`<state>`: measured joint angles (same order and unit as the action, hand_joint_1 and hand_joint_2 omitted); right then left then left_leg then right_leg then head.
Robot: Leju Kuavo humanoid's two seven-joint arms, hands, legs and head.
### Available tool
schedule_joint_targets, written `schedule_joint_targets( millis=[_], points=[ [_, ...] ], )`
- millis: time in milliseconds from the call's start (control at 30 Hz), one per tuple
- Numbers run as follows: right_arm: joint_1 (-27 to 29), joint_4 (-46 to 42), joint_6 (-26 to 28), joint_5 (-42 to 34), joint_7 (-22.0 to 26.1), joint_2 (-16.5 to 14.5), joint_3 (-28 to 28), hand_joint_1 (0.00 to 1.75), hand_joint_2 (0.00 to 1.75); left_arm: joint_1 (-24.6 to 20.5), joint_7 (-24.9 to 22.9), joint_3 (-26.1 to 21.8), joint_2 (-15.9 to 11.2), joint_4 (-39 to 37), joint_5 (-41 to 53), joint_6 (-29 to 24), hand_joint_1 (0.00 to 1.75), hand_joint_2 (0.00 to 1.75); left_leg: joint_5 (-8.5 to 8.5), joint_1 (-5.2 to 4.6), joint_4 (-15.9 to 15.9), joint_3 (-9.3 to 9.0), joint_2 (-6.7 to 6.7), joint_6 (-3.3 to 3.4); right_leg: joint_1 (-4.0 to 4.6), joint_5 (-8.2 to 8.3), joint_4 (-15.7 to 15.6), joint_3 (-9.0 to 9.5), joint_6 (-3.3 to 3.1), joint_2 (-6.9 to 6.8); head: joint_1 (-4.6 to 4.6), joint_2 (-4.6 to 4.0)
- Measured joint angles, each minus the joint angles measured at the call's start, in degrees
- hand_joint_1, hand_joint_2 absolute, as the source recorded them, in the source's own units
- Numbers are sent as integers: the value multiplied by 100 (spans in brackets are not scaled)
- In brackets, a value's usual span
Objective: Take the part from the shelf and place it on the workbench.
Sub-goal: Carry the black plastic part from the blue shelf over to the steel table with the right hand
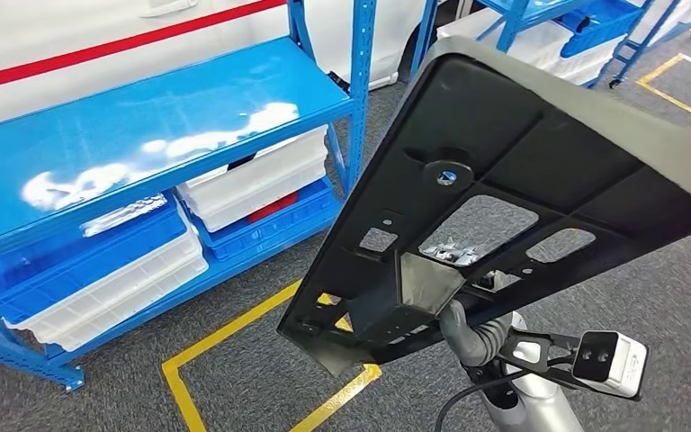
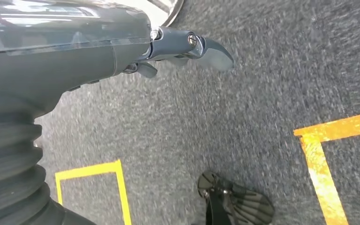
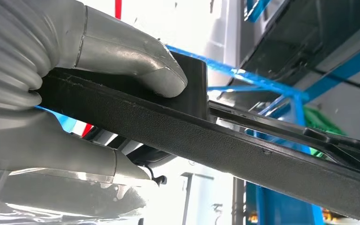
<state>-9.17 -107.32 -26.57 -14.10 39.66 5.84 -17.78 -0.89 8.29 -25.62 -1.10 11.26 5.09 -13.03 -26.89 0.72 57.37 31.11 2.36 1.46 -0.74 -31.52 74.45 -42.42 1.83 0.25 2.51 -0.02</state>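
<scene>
The part [image 1: 522, 153] is a large flat black plastic panel with ribs and cut-outs and a grained edge. It is lifted off the shelf and tilted in the air, close to my head camera. My right hand [image 1: 466, 329] grips it at its lower edge from below. In the right wrist view the grey thumb [image 3: 136, 65] presses on top of the panel's rim [image 3: 262, 154], with other fingers [image 3: 75, 159] under it. My left hand [image 2: 75, 47] hangs down over the grey carpet, fingers [image 2: 211, 49] stretched out and holding nothing.
The blue metal shelf [image 1: 144, 135] stands to the left, its top board bare and shiny. White bins [image 1: 252, 184] and blue bins [image 1: 81, 261] sit on its lower level. Yellow tape [image 1: 234, 328] marks squares on the grey carpet. More blue racks [image 1: 576, 22] stand at the back right.
</scene>
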Motion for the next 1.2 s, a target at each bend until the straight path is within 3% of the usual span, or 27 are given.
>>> schedule_joint_targets(
  millis=[33, 67, 133, 200, 267, 333, 400, 467, 500, 567, 633, 700, 767, 800, 833, 900, 967, 1033, 1200],
  points=[
    [41, -1, -71, 20, 8, -3, 50, 175, 175, -3, 14, -10, -17, 0, 33, -34, 0, 175, -6, -6, 1, -5, 69, -3, -1, 149, -225, 129, -13, -34, 0, 0],
    [82, -16, -156, 38, 12, -7, 114, 175, 175, -9, 36, -13, -36, 0, 73, -67, 0, 175, -14, -13, 2, -17, 128, -11, 7, 344, -631, 357, -41, -115, 0, 0],
    [140, -69, -329, 57, 23, -32, 255, 175, 175, -13, 80, -14, -76, 0, 144, -109, 0, 175, -39, -43, 9, -37, 233, -49, 63, 571, -1386, 758, -124, -330, 0, 0],
    [172, -130, -513, 59, 37, -73, 386, 175, 175, -13, 137, -15, -128, 2, 209, -164, 0, 175, -62, -65, 11, -52, 344, -103, 115, 587, -1620, 852, -196, -373, 1, 0],
    [206, -199, -751, 63, 46, -105, 499, 175, 175, -31, 218, -16, -199, 13, 276, -218, 0, 175, -89, -65, 10, -78, 427, -164, 100, 622, -1651, 848, -255, -229, 1, 0],
    [210, -288, -978, 80, 54, -132, 564, 175, 175, -47, 299, -18, -274, 27, 332, -223, 0, 175, -257, -48, 216, -18, 239, -220, 59, 664, -1706, 869, -321, -112, 1, 0],
    [200, -368, -1144, 131, 57, -171, 581, 175, 175, -43, 371, -30, -350, 32, 371, -202, 0, 175, -634, -26, 878, 270, -69, -261, 43, 686, -1725, 870, -363, 4, 2, 0],
    [210, -414, -1211, 199, 55, -195, 582, 175, 175, -31, 428, -55, -412, 33, 385, -173, 0, 175, -902, -18, 1576, 601, -178, -291, 47, 692, -1719, 856, -377, 148, 2, 0],
    [213, -429, -1206, 226, 54, -196, 577, 175, 175, -25, 452, -74, -432, 33, 385, -158, 0, 175, -871, -12, 1672, 654, -191, -300, 46, 694, -1711, 852, -376, 226, 2, 0],
    [200, -451, -1147, 255, 53, -196, 538, 175, 175, -21, 492, -124, -459, 39, 386, -129, 0, 175, -508, 13, 1214, 458, -247, -312, 41, 693, -1681, 851, -360, 382, 2, 0],
    [150, -467, -1069, 287, 53, -195, 452, 175, 175, -22, 527, -176, -485, 47, 392, -109, 0, 175, -170, 60, 459, 137, -511, -304, 46, 680, -1616, 817, -316, 528, 2, 0],
    [97, -473, -982, 316, 53, -191, 366, 175, 175, -28, 552, -207, -496, 49, 420, -99, 0, 175, -97, 72, 128, 7, -681, -262, 50, 691, -1568, 748, -242, 659, 2, 0],
    [81, -483, -855, 363, 53, -174, 312, 175, 175, -45, 551, -227, -496, 51, 472, -74, 0, 175, -84, 57, 104, -1, -573, -188, 37, 731, -1575, 700, -160, 787, 1, 0],
    [85, -496, -786, 399, 54, -158, 296, 175, 175, -55, 537, -235, -495, 54, 499, -54, 0, 175, -65, 57, 85, -8, -502, -148, 37, 712, -1544, 671, -128, 753, 1, 0],
    [90, -515, -729, 445, 54, -142, 286, 175, 175, -59, 519, -242, -494, 56, 524, -39, 0, 175, -47, 63, 62, -13, -426, -102, 41, 632, -1421, 603, -98, 632, 1, 0],
    [117, -563, -654, 538, 54, -114, 271, 175, 175, -54, 459, -258, -492, 59, 557, -33, 0, 175, -28, 53, 36, -15, -268, -41, 46, 297, -813, 305, -56, 244, 1, 0],
    [196, -607, -614, 630, 54, -98, 248, 175, 175, -41, 385, -281, -489, 59, 568, -62, 0, 175, -35, 29, 36, -10, -111, -17, 35, 9, -90, -47, -29, 42, 0, 0],
    [270, -633, -594, 690, 54, -92, 231, 175, 175, -37, 340, -294, -488, 59, 565, -87, 0, 175, -42, 22, 37, -10, -16, -12, 27, -50, 204, -190, -23, 5, 0, 0],
    [290, -642, -585, 710, 55, -87, 223, 175, 175, -38, 329, -296, -488, 59, 564, -96, 0, 175, -44, 21, 37, -11, 7, -12, 26, -28, 205, -188, -23, 1, 0, 0]
  ],
)
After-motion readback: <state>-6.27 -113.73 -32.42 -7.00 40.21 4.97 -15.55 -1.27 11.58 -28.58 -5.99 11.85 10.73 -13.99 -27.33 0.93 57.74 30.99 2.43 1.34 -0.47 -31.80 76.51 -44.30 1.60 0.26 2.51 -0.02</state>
